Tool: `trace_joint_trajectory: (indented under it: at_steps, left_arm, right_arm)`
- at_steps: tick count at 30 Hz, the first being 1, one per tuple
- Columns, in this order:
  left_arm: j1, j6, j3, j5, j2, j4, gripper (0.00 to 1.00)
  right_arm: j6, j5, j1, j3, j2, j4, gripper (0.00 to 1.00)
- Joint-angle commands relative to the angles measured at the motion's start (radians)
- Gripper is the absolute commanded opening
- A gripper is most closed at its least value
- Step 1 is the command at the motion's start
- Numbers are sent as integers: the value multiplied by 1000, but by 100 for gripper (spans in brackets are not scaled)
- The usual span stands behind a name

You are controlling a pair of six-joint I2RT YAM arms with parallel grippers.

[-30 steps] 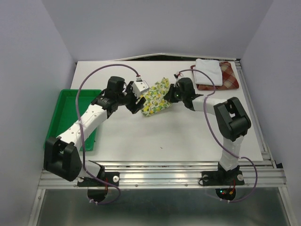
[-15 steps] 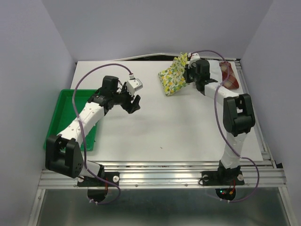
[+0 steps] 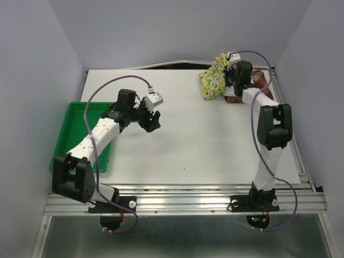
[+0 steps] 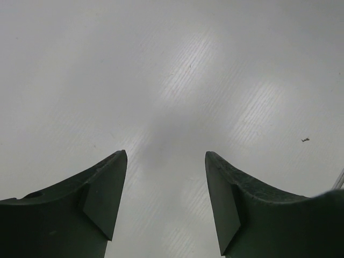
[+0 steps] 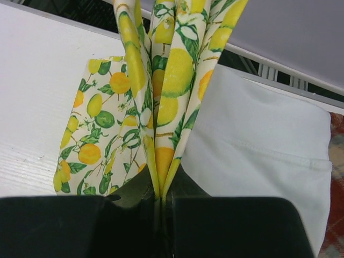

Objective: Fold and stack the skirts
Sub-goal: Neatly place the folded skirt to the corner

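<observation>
My right gripper is shut on the fruit-print skirt and holds it up at the far right of the table. In the right wrist view the pinched folds rise from my shut jaws and the rest hangs to the left. The plain white skirt lies folded under it. It rests on the red-and-cream plaid skirt, which my right arm mostly hides. A plaid edge shows in the right wrist view. My left gripper is open and empty over bare table.
A green plastic tray sits at the table's left edge, under my left arm. The table's back edge and a dark gap lie just behind the stack. A purple cable loops over each arm.
My right gripper has carried the fruit-print skirt from the table's middle to the far right, over the stack. My left gripper has barely moved and stands open.
</observation>
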Motion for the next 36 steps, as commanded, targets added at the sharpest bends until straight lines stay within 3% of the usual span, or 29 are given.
trace_joint_trajectory:
  at_steps: [1, 12, 19, 24, 36]
  left_arm:
    - [3, -24, -23, 31, -13, 28, 71]
    - [3, -38, -23, 26, -6, 31, 71]
    - [3, -38, -20, 20, 16, 26, 71]
    - [3, -38, 0, 20, 33, 13, 71]
    - [3, -35, 1, 7, 34, -10, 71]
  right_arm:
    - [-32, -25, -23, 99, -10, 29, 1]
    - [60, -60, -110, 199, -12, -49, 1]
    - [253, -126, -230, 225, 36, -147, 1]
    - [397, -190, -301, 265, 160, -244, 1]
    - [402, -281, -362, 339, 263, -259, 1]
